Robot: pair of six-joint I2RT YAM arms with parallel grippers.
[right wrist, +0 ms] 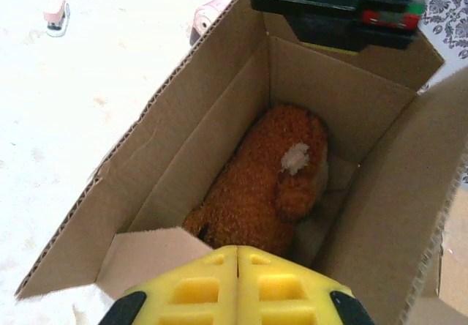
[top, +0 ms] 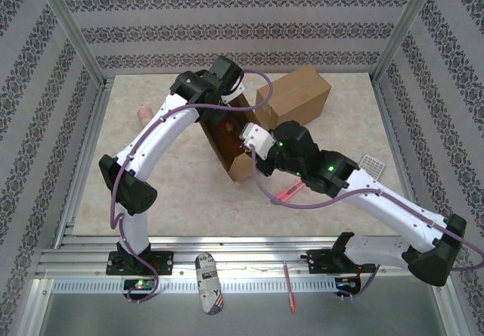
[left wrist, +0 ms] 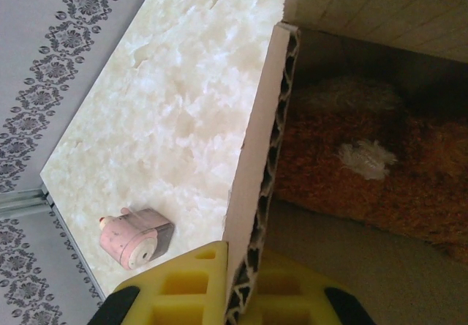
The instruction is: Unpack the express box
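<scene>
Top view: express box (top: 242,163) open at centre of surface (top: 166,177); left pincer (top: 234,98) at its 12 o'clock end, right pincer (top: 246,144) at 5 o'clock. Left wrist: left pincer clamped on the box wall; plush toy (left wrist: 365,157) inside, at 3 o'clock. Right wrist: right pincer closed, empty, above the opening. Step judged: steadying box for extraction; next calls for parting right jaws, descending onto the toy.
</scene>
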